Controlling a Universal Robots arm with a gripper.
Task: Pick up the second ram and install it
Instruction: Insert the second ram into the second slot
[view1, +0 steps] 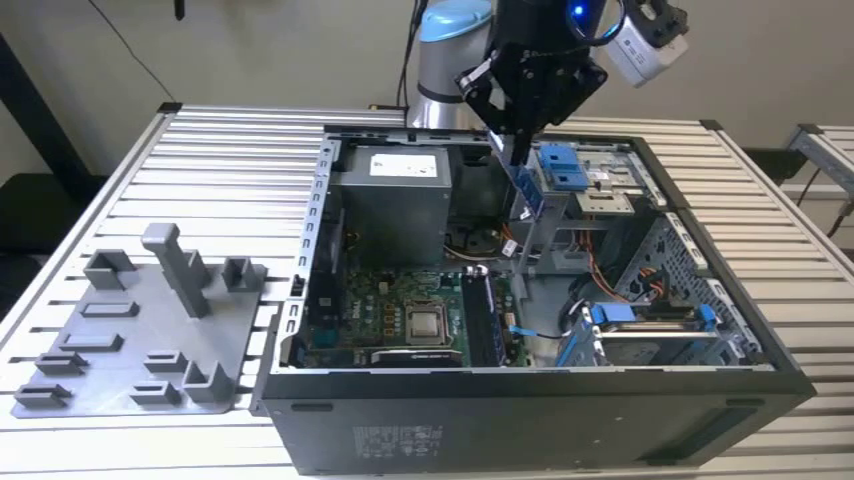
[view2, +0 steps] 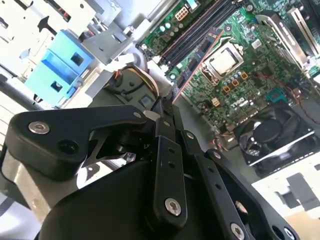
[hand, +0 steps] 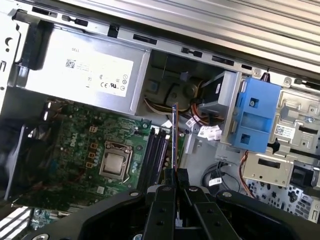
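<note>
My gripper (view1: 515, 148) hangs over the back half of the open computer case (view1: 534, 400), shut on the second ram (view1: 526, 190). The stick hangs from the fingers above the case's inside, apart from the board. In the second wrist view the gripper (view2: 167, 107) pinches one end of the ram (view2: 197, 60), which reaches out over the motherboard (view2: 250, 60) beside the long black memory slots (view2: 200, 25). In the first wrist view the ram (hand: 173, 135) shows edge-on as a thin line from the gripper (hand: 173, 172), running alongside the slots (hand: 156, 150).
A grey holder tray (view1: 147, 330) with upright blocks lies on the slatted table at the exterior view's left. Inside the case are the power supply (view1: 400, 190), the processor socket (view1: 427, 322), blue drive brackets (view1: 561, 165), a fan (view2: 277, 135) and loose cables.
</note>
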